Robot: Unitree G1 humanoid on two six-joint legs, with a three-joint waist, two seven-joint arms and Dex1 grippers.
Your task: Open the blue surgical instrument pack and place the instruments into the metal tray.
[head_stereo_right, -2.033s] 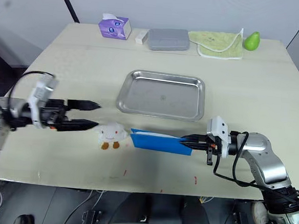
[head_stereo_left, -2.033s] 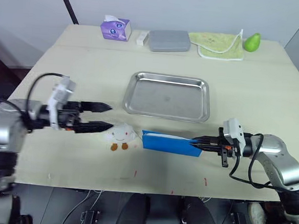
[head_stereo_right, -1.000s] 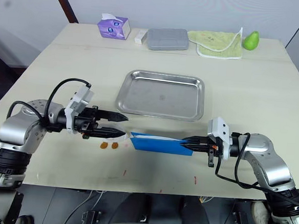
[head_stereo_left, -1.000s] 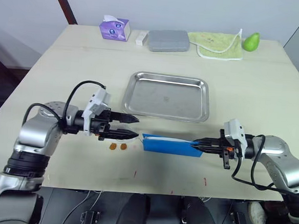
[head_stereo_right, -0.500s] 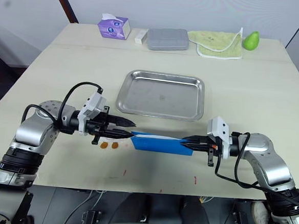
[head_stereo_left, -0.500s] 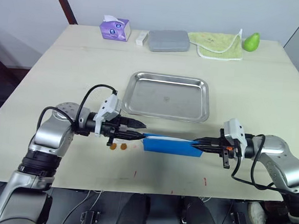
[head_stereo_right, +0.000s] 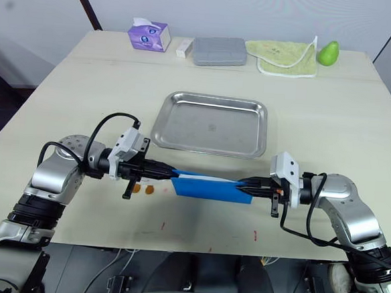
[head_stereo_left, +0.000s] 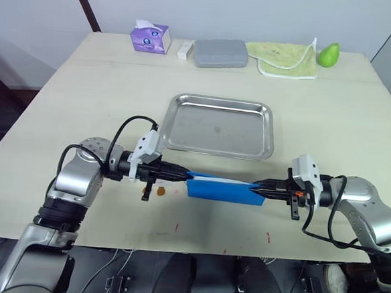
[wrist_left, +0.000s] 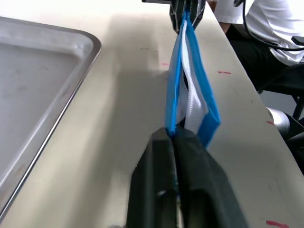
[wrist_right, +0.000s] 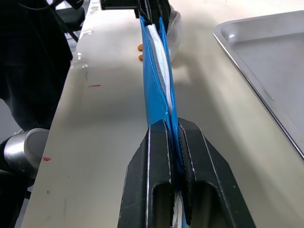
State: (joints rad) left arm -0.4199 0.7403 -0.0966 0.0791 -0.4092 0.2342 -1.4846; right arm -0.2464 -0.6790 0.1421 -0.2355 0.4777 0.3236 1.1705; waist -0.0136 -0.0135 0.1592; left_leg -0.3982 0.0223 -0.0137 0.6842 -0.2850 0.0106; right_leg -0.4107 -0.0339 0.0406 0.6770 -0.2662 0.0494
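The left gripper (head_stereo_left: 183, 176) is pressed together on one end of the blue pack (head_stereo_left: 223, 189), and the right gripper (head_stereo_left: 254, 187) pinches the opposite end, so the pack hangs stretched between them on its edge, its white inner sheet (wrist_left: 191, 90) showing. The metal tray (head_stereo_left: 220, 126) lies just beyond the pack, apart from both grippers, with nothing in it.

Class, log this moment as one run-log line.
left gripper: shut on blue pack | right gripper: shut on pack's other end | metal tray: no instruments
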